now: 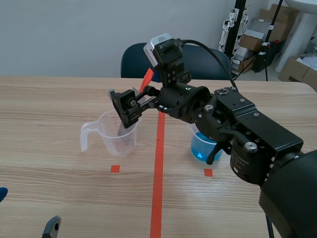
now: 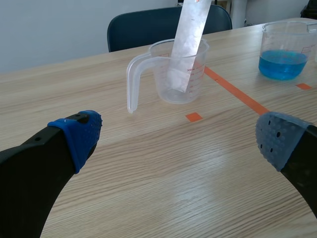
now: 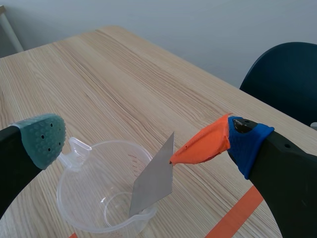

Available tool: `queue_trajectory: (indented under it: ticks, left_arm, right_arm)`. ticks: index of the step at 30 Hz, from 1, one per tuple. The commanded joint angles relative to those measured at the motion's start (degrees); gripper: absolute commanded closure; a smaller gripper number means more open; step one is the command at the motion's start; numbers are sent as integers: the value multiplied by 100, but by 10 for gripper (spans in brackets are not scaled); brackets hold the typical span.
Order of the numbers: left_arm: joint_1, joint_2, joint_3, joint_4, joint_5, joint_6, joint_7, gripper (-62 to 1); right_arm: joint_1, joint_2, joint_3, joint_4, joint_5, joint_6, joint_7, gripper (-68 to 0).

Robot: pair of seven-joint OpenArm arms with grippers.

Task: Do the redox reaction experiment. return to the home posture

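Grey strip half behind right tool

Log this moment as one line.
left gripper open, low | right gripper open over jug | metal strip leaning in jug | beaker holds blue liquid

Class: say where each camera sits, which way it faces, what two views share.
Scene view: between the arms, facing across the table; right arm over the jug.
Left wrist view: low over the table, facing the jug; left gripper open.
Right wrist view: above the jug, looking down; right gripper open.
Shared: both wrist views show the metal strip in the jug.
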Motion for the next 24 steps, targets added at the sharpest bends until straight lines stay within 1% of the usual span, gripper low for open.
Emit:
queue_trajectory:
  ticks: [1, 21, 24]
  left_arm:
    - [59, -37, -31, 66, -42, 2, -101, -623]
    - [11, -35, -31, 68, -33, 0, -94, -623]
    - [13, -42, -31, 68, -35, 2, 205, -623]
  right_arm:
    - [81, 0, 4, 52, 59, 0, 66, -679]
    - [81, -2, 9, 52, 57, 0, 68, -679]
    - [81, -2, 9, 52, 57, -2, 68, -679]
